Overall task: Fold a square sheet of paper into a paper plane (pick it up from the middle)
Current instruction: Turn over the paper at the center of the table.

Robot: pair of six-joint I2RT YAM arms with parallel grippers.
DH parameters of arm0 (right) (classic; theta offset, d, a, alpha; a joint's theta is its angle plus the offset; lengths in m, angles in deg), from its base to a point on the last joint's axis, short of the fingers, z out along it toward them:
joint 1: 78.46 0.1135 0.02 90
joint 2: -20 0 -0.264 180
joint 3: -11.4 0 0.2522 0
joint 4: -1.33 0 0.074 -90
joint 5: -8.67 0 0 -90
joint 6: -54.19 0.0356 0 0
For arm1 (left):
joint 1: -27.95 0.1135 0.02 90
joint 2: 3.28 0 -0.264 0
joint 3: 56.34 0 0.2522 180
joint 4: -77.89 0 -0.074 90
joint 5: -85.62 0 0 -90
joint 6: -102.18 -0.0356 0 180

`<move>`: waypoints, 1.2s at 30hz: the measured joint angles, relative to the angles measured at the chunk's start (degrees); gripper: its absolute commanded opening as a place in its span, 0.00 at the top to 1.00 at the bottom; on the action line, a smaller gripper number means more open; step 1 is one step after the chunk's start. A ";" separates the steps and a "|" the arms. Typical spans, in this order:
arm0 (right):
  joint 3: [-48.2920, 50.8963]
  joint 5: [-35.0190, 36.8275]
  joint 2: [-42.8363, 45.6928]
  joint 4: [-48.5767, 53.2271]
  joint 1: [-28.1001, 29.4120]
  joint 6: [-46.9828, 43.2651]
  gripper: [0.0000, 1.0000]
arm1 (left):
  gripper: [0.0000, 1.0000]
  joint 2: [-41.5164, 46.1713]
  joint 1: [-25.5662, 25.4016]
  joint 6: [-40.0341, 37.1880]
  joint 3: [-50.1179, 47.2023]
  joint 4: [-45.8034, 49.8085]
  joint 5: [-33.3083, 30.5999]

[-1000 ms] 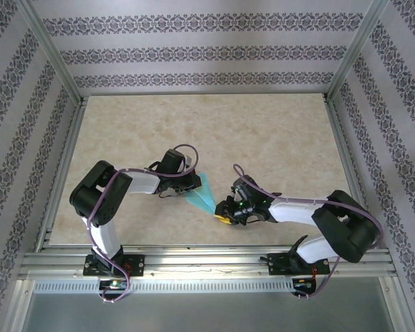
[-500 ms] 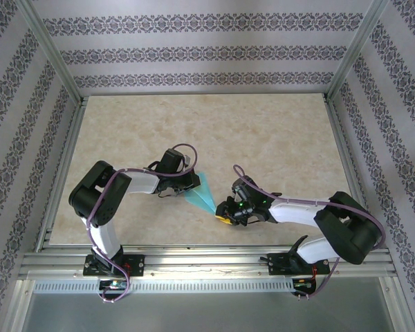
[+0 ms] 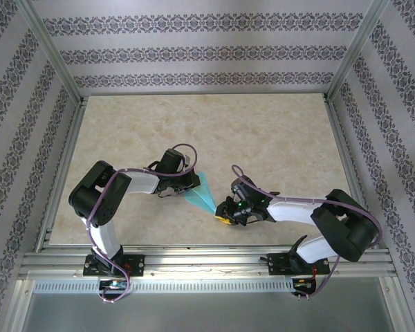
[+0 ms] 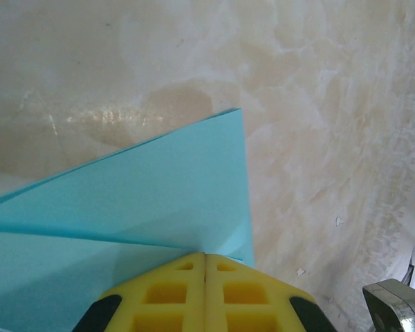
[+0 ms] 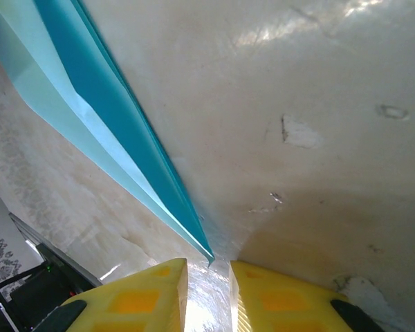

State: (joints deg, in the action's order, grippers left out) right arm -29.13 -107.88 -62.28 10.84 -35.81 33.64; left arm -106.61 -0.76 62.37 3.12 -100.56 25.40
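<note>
Top external view has the paper plane (image 3: 203,194) lying on the table (image 3: 277,138), a narrow turquoise dart whose long axis runs diagonally, broad tail away from the arm bases and tip toward them and rightward. The left gripper (image 3: 190,185) meets the plane's left edge, yellow pads clamped together on the folded paper, its arm bent at the elbow and reaching low. The right gripper (image 3: 222,216) sits at the plane's tip, narrowly parted and gripping nothing, forearm stretched low.
</note>
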 measured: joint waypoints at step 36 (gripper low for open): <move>0.13 -0.66 -4.17 -14.95 -0.55 0.02 0.88 | 0.96 0.00 0.33 0.96 -0.11 -0.46 0.13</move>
State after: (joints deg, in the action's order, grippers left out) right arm -29.00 -108.53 -66.46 -4.11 -36.35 33.66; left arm -106.61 -0.43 63.33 3.01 -101.02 25.54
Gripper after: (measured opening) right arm 0.123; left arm 0.063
